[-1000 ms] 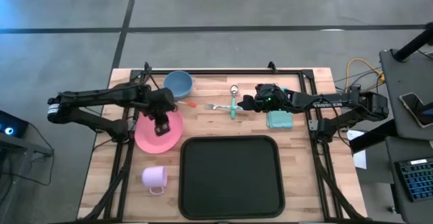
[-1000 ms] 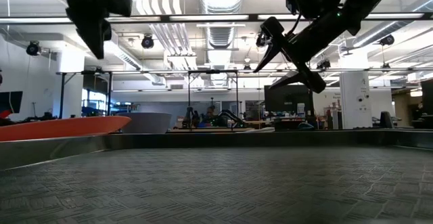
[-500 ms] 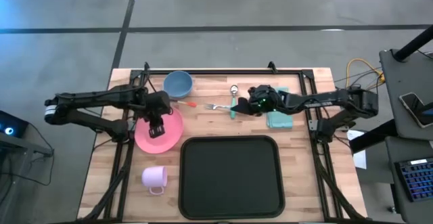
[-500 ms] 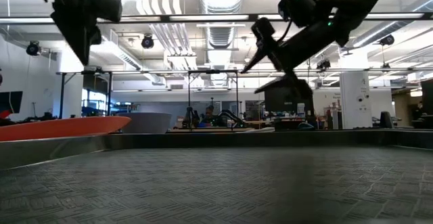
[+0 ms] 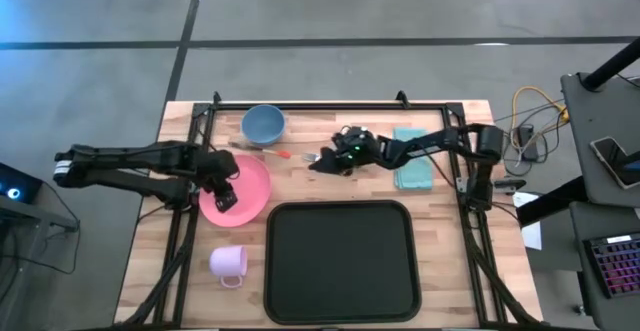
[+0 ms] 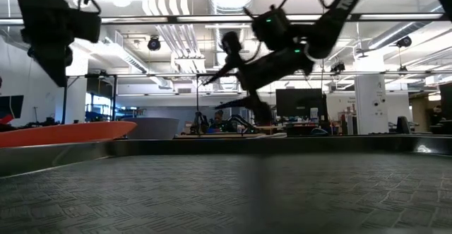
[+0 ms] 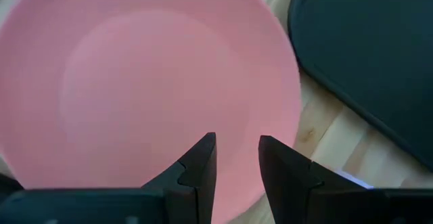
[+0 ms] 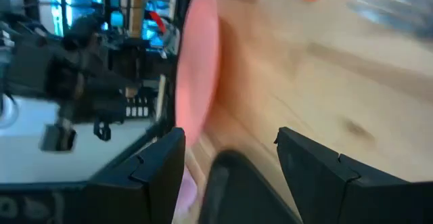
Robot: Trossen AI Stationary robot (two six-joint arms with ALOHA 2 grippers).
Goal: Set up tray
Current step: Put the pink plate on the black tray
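The tray, large, black and round-cornered, is lying flat on the wooden counter at its near middle, nothing resting on it. The left hand is hovering over the pink plate, which is sitting just beside the tray's far left corner; the tray is therefore lying near this hand, toward the counter's centre and slightly nearer the front edge. In the left wrist view, the left hand's fingers are standing a little apart above the plate, gripping nothing, with a corner of the tray showing beyond the plate's rim.

The right hand is reaching across the far half of the counter, beyond the tray's far edge and apart from it. It is poised over the cutlery there, most of which it is covering; only an orange-tipped handle is showing clearly. In the right wrist view, the right hand's fingers are spread wide and released, holding nothing.

A blue bowl is standing at the far edge, a folded teal cloth is lying under the right arm, and a pink mug is sitting just left of the tray.
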